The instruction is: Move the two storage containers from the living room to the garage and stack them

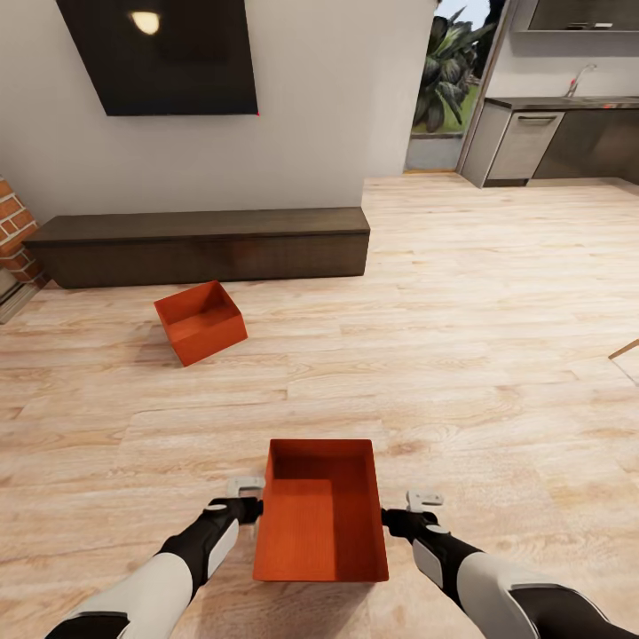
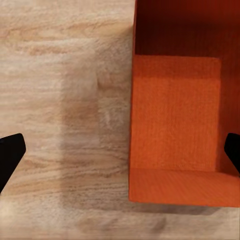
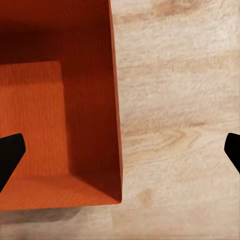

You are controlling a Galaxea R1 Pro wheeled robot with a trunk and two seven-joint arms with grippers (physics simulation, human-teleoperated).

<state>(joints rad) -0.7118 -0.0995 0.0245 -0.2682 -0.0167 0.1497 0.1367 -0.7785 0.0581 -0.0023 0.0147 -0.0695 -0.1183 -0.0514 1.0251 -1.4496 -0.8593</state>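
Two orange-red storage containers sit on the light wood plank floor [image 1: 497, 293] of the living room, and I have the rig parked right over one of them. Largest in my head view is that floor, running back to a white wall [image 1: 328, 98] with a dark TV screen [image 1: 160, 53] hung on it. Below the screen stands a low dark TV bench [image 1: 204, 244], and a kitchen counter [image 1: 559, 133] shows past the doorway at the far right. The near container [image 1: 319, 515] lies lidless and upright between my two arms, long axis pointing away from me. The far container [image 1: 201, 321] rests askew on the floor just in front of the bench, well apart from the near one. My left gripper [image 1: 246, 497] stands beside the near container's left wall; in its wrist view the jaws are spread wide, straddling that wall and holding nothing. My right gripper [image 1: 417, 510] stands by the right wall, likewise spread wide across the wall and empty.
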